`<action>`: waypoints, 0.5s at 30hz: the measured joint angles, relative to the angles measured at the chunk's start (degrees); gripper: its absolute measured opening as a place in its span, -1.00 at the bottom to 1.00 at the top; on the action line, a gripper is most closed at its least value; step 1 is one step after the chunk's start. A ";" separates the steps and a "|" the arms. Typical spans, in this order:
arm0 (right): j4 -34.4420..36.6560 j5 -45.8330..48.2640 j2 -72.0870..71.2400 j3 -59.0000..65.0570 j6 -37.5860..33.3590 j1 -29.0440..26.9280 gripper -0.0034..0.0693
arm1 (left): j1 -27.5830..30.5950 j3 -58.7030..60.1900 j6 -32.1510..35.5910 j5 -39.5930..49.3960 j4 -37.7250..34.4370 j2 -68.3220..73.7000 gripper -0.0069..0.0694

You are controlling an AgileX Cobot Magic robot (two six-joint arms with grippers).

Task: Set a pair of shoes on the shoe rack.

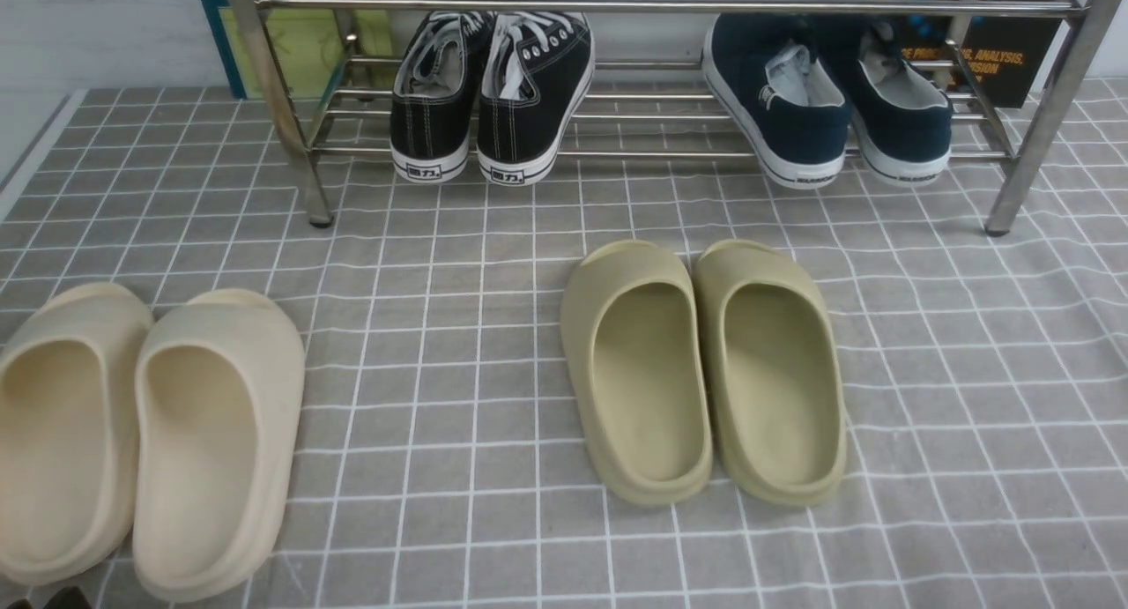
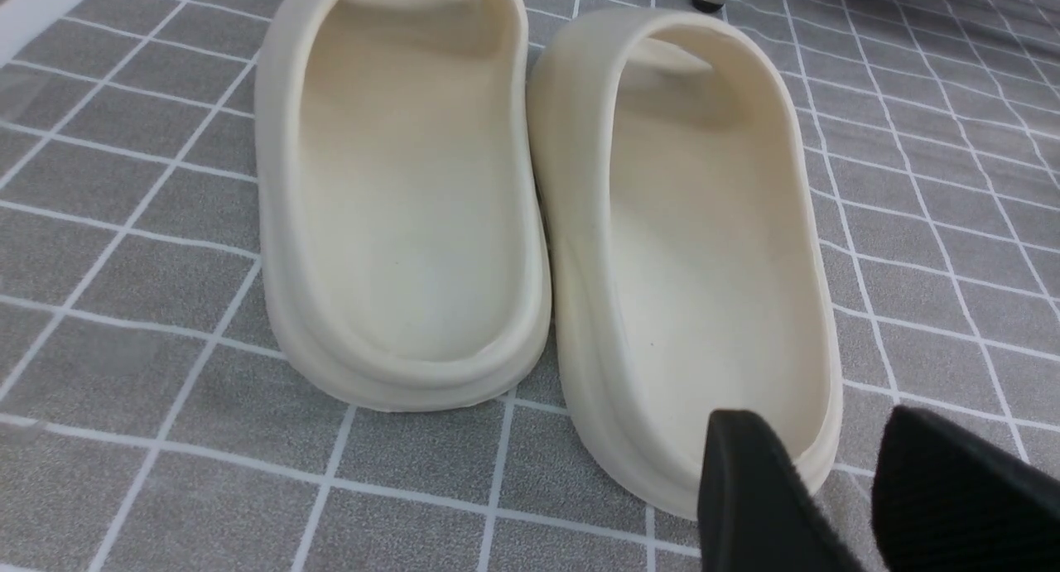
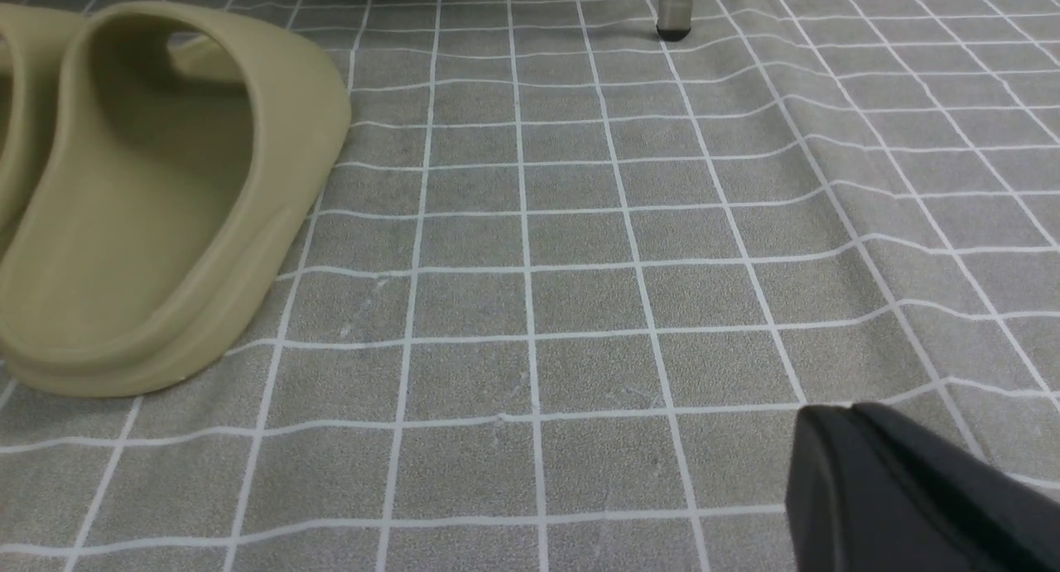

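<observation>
Grey checked cloth [image 1: 493,345] covers the floor. At one o'clock, my dark navy canvas shoes [image 1: 828,107] sit on the shiny chrome shoe rack [image 1: 670,6]. My left end effector [image 2: 845,481] is apart; my right end effector [image 3: 894,489] is together, empty.

In the front view only my left gripper's fingertips show, at the bottom left corner. The shoe rack [image 1: 670,7] is cut off by the top edge, and the leftmost cream slide [image 1: 62,433] by the left edge. Heel lettering on the navy slip-ons [image 1: 828,98] and black sneakers [image 1: 489,89] is too small to read. Each wrist view crops its jaws at the bottom corner.
</observation>
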 joint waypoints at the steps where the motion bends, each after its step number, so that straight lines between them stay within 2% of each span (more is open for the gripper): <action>1: 0.00 0.00 0.00 0.00 0.00 0.00 -0.83 | 0.00 0.00 0.00 0.00 0.00 0.00 -0.19; 15: 0.00 0.00 0.00 0.00 0.00 0.00 -0.80 | 0.00 0.00 0.00 0.00 0.00 0.00 -0.19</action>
